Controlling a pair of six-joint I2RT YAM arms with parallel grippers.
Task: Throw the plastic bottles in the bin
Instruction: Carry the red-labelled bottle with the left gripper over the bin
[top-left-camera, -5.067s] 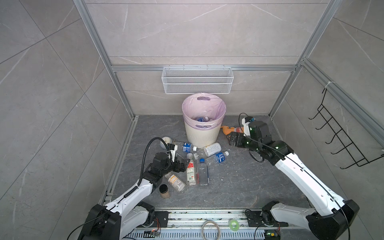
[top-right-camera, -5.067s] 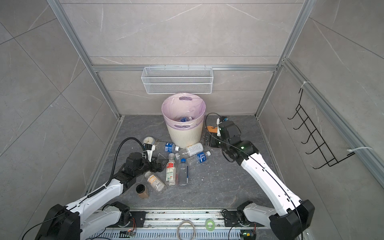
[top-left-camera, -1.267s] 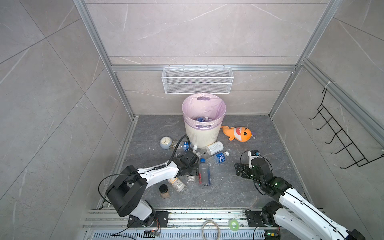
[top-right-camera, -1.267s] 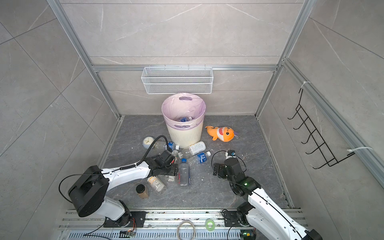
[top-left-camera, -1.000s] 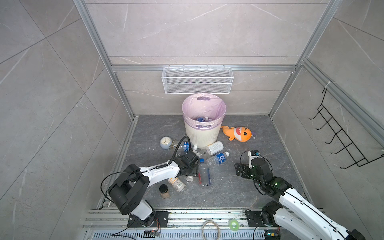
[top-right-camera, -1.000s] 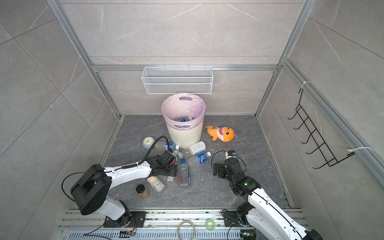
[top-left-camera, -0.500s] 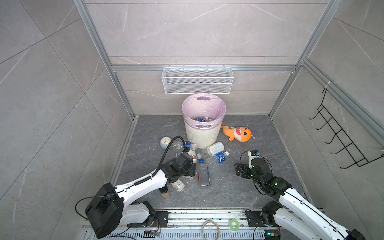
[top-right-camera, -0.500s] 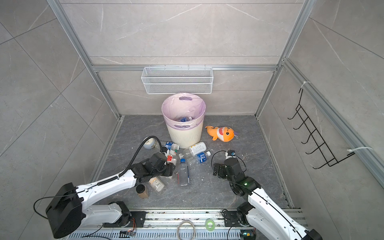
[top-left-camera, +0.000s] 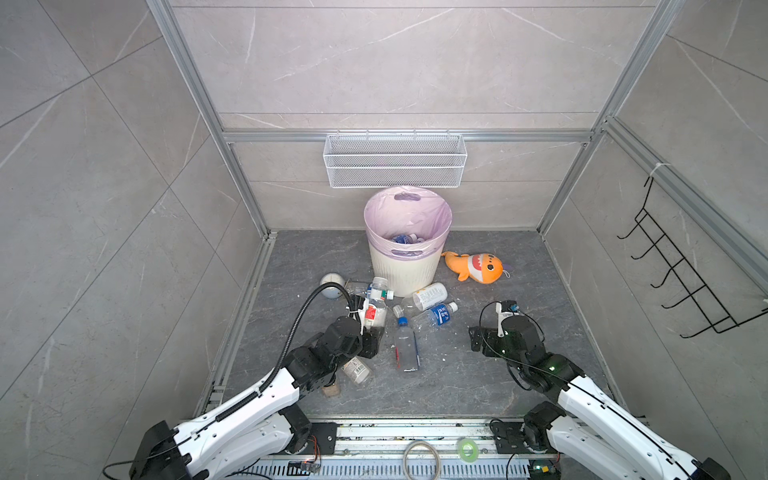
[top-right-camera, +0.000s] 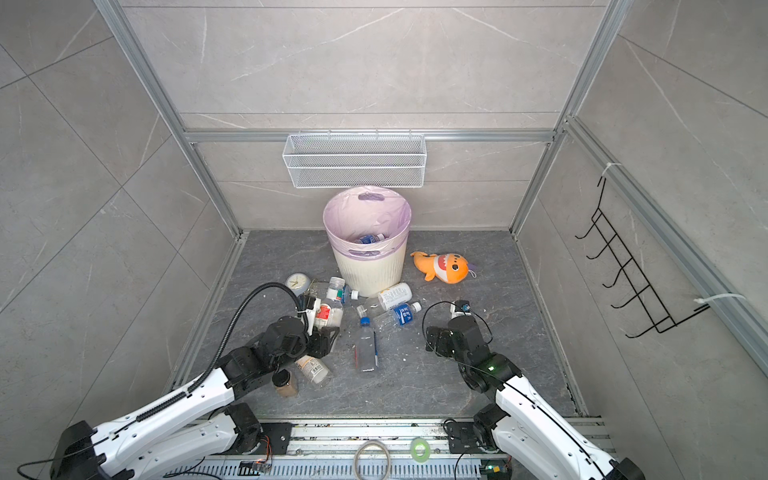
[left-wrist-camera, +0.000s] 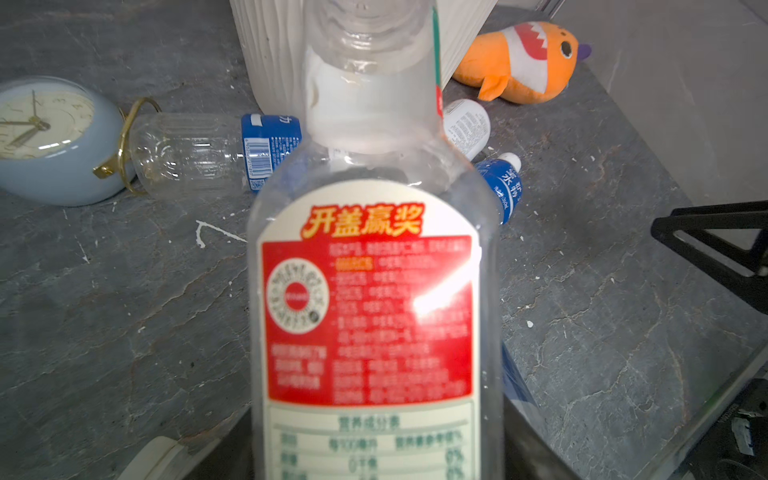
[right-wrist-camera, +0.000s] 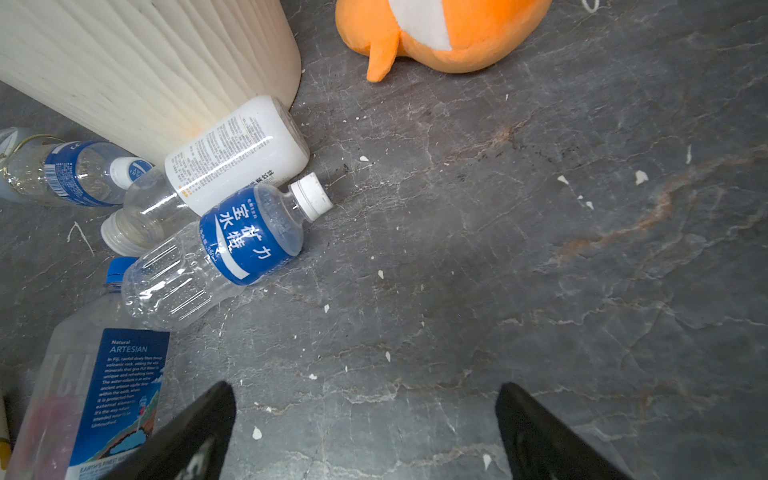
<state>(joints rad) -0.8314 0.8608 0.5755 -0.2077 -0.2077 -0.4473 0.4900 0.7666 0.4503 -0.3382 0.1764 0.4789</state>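
Note:
My left gripper (top-left-camera: 370, 337) (top-right-camera: 326, 336) is shut on a clear bottle with a red and white label (top-left-camera: 372, 313) (left-wrist-camera: 370, 299), held neck-forward just above the floor. In front of the cream ribbed bin (top-left-camera: 405, 270) (top-right-camera: 370, 270) several more plastic bottles lie: a blue-capped one (top-left-camera: 406, 347) (right-wrist-camera: 95, 374), a blue-labelled one (top-left-camera: 436, 313) (right-wrist-camera: 224, 249) and a white-labelled one (top-left-camera: 428, 296) (right-wrist-camera: 232, 153). Another bottle (top-right-camera: 313, 368) lies under my left arm. Bottles (top-left-camera: 405, 239) lie in the bin's pink liner. My right gripper (top-left-camera: 473, 338) (right-wrist-camera: 365, 415) hangs open over bare floor, right of the pile.
An orange fish toy (top-left-camera: 473, 268) lies right of the bin. A pale-blue clock (top-right-camera: 297, 282) and a black-lidded jar of tan powder (top-right-camera: 284, 384) sit on the left. A wire mesh basket (top-left-camera: 395, 160) hangs above the bin; a black hook rack (top-left-camera: 681, 282) hangs on the right wall.
My left gripper has shut on the red-labelled bottle and lifted it off the floor, the arm swinging round behind it. The right arm has drawn back from beside the orange toy, toward the front.

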